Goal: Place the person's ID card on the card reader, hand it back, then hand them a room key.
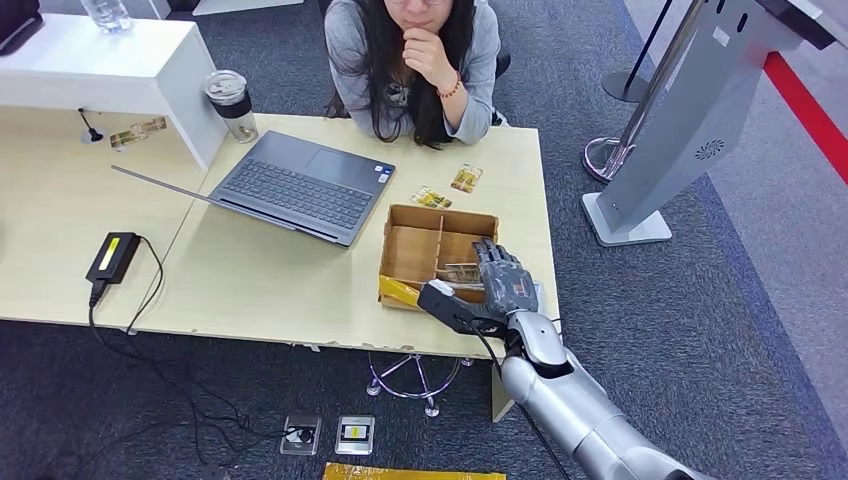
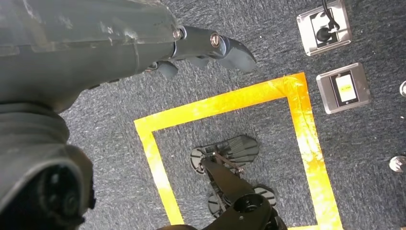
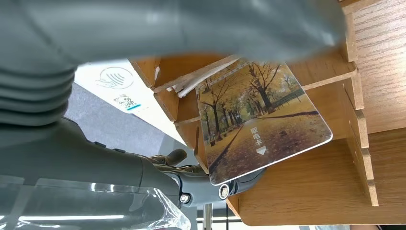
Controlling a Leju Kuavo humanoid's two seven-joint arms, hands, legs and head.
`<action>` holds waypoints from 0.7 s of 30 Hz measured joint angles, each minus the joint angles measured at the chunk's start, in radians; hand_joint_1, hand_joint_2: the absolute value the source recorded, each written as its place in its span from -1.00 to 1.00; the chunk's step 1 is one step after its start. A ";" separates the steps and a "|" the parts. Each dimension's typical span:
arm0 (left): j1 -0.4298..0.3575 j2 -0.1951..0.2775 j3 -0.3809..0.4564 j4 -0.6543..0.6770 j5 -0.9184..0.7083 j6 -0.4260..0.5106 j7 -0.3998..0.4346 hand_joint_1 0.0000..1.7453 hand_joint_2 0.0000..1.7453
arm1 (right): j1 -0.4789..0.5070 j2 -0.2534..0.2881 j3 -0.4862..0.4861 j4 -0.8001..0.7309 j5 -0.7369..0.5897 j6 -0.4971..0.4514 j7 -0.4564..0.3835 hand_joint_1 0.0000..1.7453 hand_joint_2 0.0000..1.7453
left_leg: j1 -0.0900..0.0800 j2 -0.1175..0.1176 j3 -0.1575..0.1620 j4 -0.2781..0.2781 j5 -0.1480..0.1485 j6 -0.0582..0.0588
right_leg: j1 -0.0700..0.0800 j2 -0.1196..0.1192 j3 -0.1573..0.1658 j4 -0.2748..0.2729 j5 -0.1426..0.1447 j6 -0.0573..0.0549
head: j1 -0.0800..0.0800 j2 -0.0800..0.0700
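My right hand (image 1: 503, 285) reaches into the near right compartment of the open wooden box (image 1: 410, 250) on the table. In the right wrist view it is open around a room key card (image 3: 261, 120) printed with autumn trees, thumb over it and a dark fingertip (image 3: 239, 184) under its lower corner. The card is tilted up out of the stack (image 1: 460, 272). A white card reader (image 3: 115, 81) lies just beside the box. Two small cards (image 1: 466, 178) (image 1: 432, 198) lie on the table in front of the seated person (image 1: 415, 60). My left hand (image 2: 201, 45) hangs over the floor, holding nothing.
An open laptop (image 1: 300, 185) sits left of the box. A tumbler (image 1: 231, 103) and a white raised shelf (image 1: 100, 65) stand at the back left. A black power brick (image 1: 113, 257) with its cable lies at the left. A grey kiosk stand (image 1: 680, 120) rises on the right.
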 joint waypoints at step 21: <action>0.000 0.000 0.000 0.000 0.004 0.004 0.006 -1.00 -1.00 | 0.000 0.001 0.000 -0.016 -0.005 0.011 0.004 -1.00 1.00 | 0.000 0.000 0.000 0.000 0.000 0.000 | 0.000 0.000 0.000 0.000 0.000 0.000 | 0.000 0.000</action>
